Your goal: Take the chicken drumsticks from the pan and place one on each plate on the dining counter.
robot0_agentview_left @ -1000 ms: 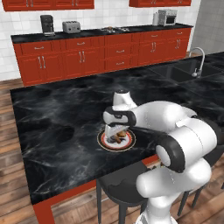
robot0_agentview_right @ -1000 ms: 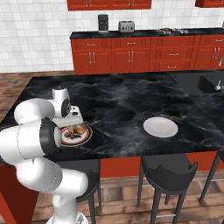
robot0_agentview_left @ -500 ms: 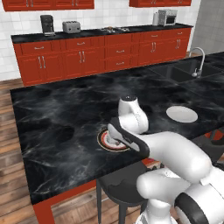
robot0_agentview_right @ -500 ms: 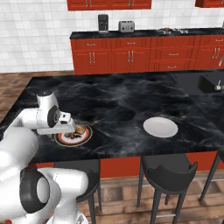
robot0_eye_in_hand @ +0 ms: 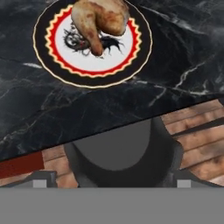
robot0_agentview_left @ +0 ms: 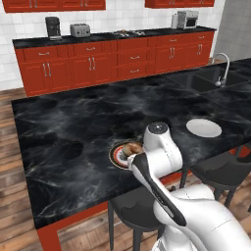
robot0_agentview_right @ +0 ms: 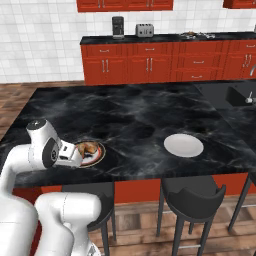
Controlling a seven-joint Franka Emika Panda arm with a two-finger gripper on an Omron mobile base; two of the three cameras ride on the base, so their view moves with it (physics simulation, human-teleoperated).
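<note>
Drumstick (robot0_eye_in_hand: 99, 19) lies at 12 o'clock from the wide, empty pincer (robot0_eye_in_hand: 112, 183), bone end pointing back toward it.

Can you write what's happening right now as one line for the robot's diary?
drumstick: on patterned plate | white plate: bare | gripper: jaws open, holding nothing

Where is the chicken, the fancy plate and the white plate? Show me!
chicken drumstick (robot0_eye_in_hand: 99, 19), hand view, on its meaty middle.
patterned plate (robot0_eye_in_hand: 89, 74), hand view, on its red-gold band.
white plate (robot0_agentview_right: 183, 145), right base view, on its bare centre.
</note>
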